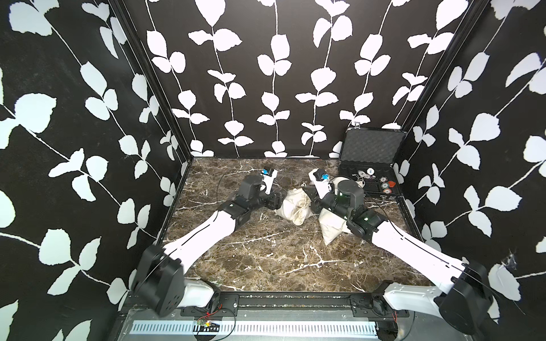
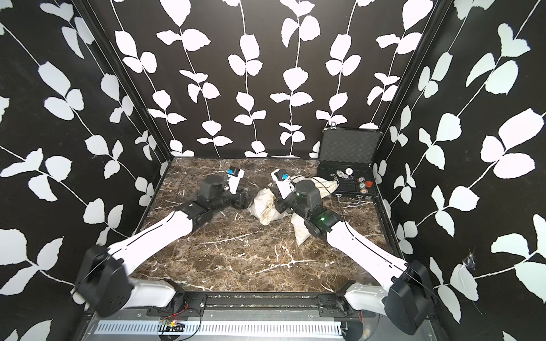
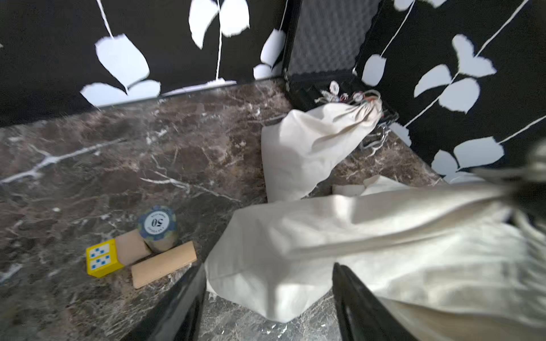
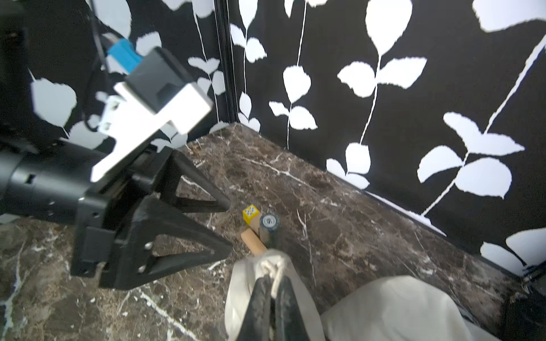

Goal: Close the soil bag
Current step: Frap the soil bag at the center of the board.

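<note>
The soil bag (image 1: 295,206) (image 2: 266,208) is a cream cloth drawstring sack held up off the table between my two grippers. In the right wrist view my right gripper (image 4: 273,280) is shut on the bag's white knotted drawstring (image 4: 270,265), right at the gathered neck (image 4: 245,283). My left gripper (image 3: 269,265) stands open, its black fingers (image 3: 177,304) either side of the bag's bottom corner (image 3: 280,295) without pinching it. In both top views the left gripper (image 1: 276,202) (image 2: 246,200) sits at the bag's left end and the right gripper (image 1: 310,195) (image 2: 279,203) at its right end.
A second tied cream bag (image 3: 310,141) lies by the open black case (image 1: 369,165) of poker chips at the back right. A third cream bag (image 1: 332,227) lies under my right arm. A yellow dotted block (image 3: 102,258), wooden blocks (image 3: 164,264) and a chip stack (image 3: 156,224) sit beyond the soil bag.
</note>
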